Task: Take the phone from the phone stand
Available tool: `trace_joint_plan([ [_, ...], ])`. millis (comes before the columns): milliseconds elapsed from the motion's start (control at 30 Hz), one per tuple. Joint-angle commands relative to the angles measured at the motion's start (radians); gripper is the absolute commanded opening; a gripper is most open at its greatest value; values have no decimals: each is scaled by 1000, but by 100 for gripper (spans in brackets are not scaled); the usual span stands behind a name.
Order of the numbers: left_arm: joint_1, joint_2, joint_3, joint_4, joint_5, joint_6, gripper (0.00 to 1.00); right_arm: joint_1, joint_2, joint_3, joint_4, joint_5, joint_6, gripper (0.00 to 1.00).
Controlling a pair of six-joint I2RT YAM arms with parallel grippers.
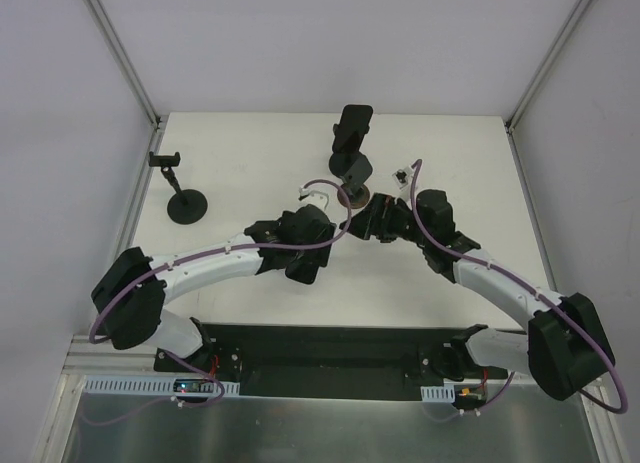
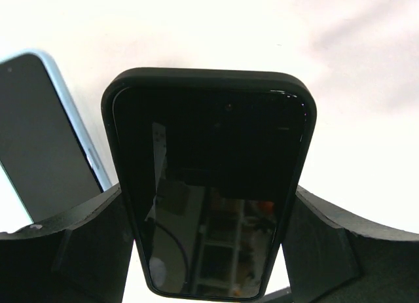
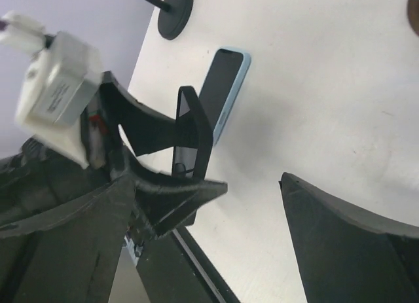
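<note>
Phone (image 2: 209,178), black-cased, is pinched across its width in my left jaws, its long axis lying crosswise to the way they point, above the desk (image 2: 366,67). My right jaws stand spread and empty nearby, so the left should carry it.

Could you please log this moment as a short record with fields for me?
left gripper: shut on black phone
right gripper: open, holding nothing
blue phone: lying flat on table, beside the held phone
empty stand: upright at table's far left, clamp bare
</note>
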Motion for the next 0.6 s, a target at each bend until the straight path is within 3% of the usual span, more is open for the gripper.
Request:
trace_joint_plan([
  [0,77,69,63,-35,-5,-168,0,1,-97,-19,-52,116,-103,96],
  [233,169,210,127,-61,18,-198,0,0,-182,-85,-86,265,-182,96],
  [567,244,356,219,-84,60,-170,0,-14,-195,-109,-89,288,-201,97],
])
